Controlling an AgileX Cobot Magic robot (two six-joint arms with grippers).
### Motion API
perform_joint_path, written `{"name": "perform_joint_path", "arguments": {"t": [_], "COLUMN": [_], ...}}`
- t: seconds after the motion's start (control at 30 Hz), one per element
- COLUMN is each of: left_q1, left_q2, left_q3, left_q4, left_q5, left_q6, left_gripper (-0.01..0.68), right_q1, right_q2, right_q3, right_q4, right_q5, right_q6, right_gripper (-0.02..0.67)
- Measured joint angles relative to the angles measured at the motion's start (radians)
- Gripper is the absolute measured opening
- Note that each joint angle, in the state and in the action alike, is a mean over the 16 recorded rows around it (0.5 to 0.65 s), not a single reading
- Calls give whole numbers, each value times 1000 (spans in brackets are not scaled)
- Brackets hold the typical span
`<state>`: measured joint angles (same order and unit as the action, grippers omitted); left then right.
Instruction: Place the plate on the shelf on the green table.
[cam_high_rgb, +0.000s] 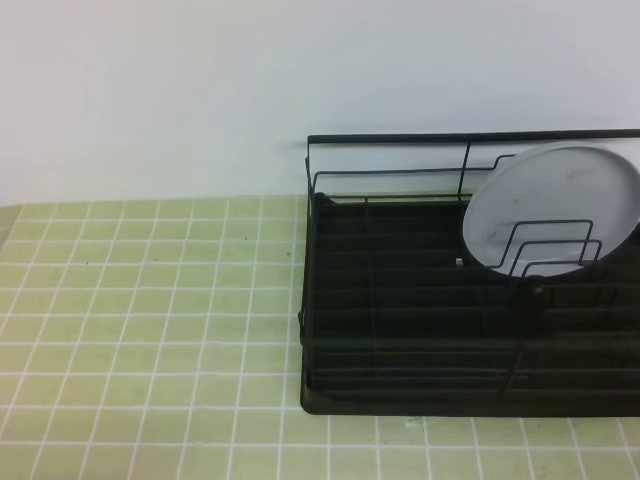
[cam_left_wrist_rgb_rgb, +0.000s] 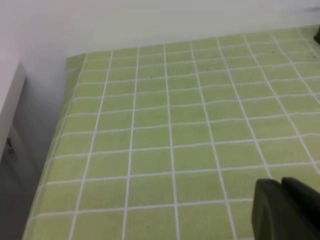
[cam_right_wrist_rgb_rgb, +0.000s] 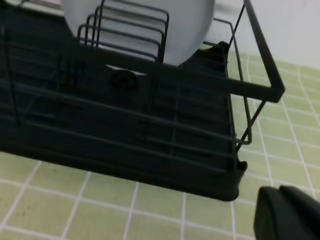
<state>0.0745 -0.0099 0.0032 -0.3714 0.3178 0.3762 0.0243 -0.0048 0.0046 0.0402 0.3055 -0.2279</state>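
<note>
Exterior high view shows the plate leaning upright in the shelf, behind its wire dividers, toward the right end; the frame edge crops the rack's right side. My right wrist view cuts off the plate's top. The shelf rests on the green surface. My left gripper and right gripper show only as dark corners, clenched, grasping nothing.

the shelf sits on the green table, toward its right side and close to the back edge. the plate stands tilted in the shelf's rear right part, leaning back toward the rear rail, behind the upright dividers. a wall rises behind the table.
</note>
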Motion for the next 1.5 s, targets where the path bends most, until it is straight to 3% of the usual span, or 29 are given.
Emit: {"name": "perform_joint_path", "arguments": {"t": [0.43, 1.5], "left_q1": [-14, -14], "left_q2": [-3, -3], "left_q3": [0, 0], "left_q4": [23, 280], "left_q5": [27, 18], "left_q6": [-10, -312], "left_gripper": [-2, -2], "right_q1": [0, -2], "right_q2": [0, 0], "right_q3": [-4, 1], "right_q4": [-6, -8], "right_q5": [24, 23], "right_q6": [64, 67], "right_gripper": [-2, -3]}}
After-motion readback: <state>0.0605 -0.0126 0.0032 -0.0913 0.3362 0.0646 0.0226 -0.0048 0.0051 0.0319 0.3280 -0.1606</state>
